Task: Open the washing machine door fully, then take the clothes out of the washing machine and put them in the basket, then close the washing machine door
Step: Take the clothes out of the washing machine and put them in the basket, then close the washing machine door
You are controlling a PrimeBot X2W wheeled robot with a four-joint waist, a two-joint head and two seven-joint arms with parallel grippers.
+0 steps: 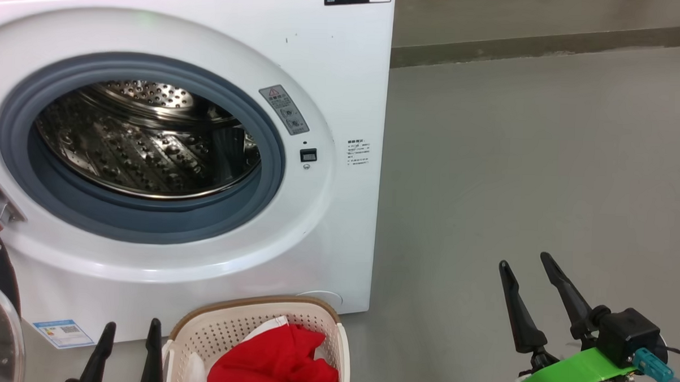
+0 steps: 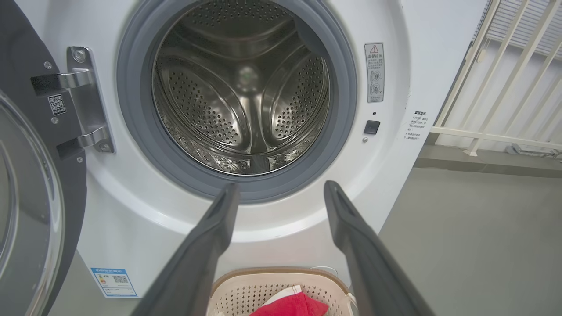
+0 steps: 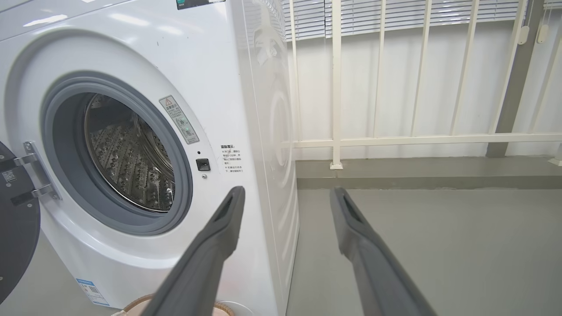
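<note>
Head view shows the clothes (image 1: 277,358) in the basket (image 1: 245,315), drum (image 2: 246,87) bare. Left claw (image 2: 282,188) and right claw (image 3: 286,192) are spread, empty. Next, I judge: hook the left claw behind the washing machine door (image 2: 30,175), hanging open at left, and swing steadily until latched.

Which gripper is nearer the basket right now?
Left. The left gripper, jaws open, is right beside the basket, at its left rim; the right gripper, also open, is over the floor, well off to its right.
</note>
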